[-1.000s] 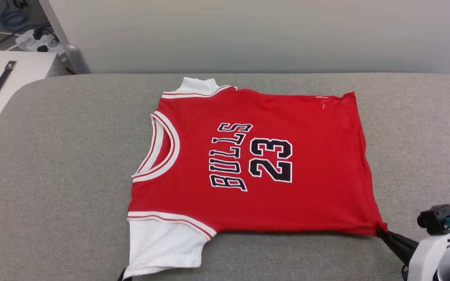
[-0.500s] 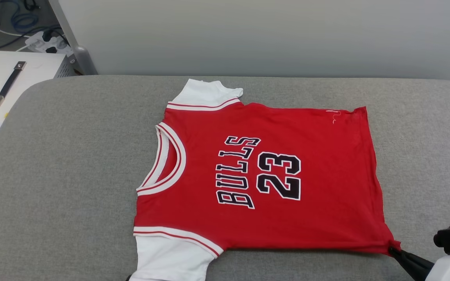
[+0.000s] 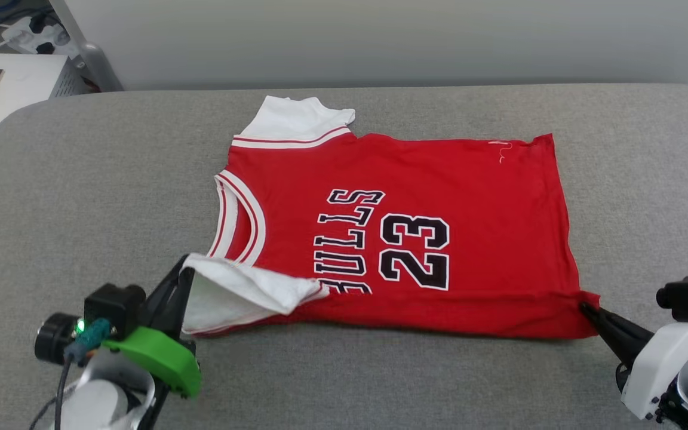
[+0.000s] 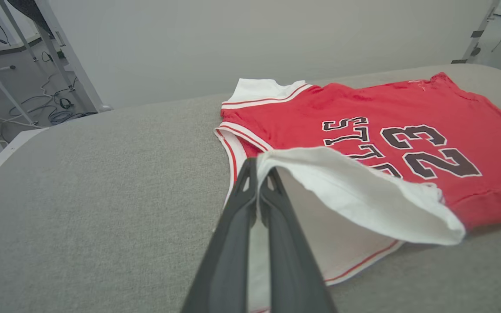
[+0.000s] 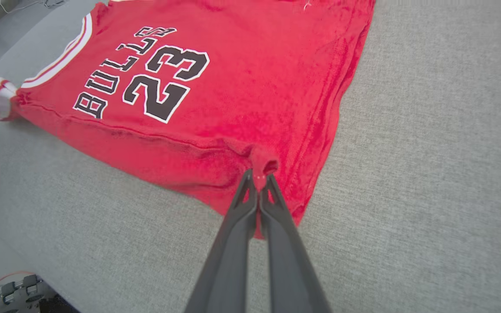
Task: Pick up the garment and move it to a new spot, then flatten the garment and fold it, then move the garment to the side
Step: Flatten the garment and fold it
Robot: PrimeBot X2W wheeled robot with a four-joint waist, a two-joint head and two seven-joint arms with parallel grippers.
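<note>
The garment (image 3: 487, 239) looks light, limp and prone to sagging; left tool (image 3: 184, 269) pinches its white sleeve (image 3: 242, 292), right tool (image 3: 586, 309) its hem corner (image 3: 577, 297) just ahead.

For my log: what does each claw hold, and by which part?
Left claw: the garment by its near white sleeve. Right claw: its near hem corner.
</note>
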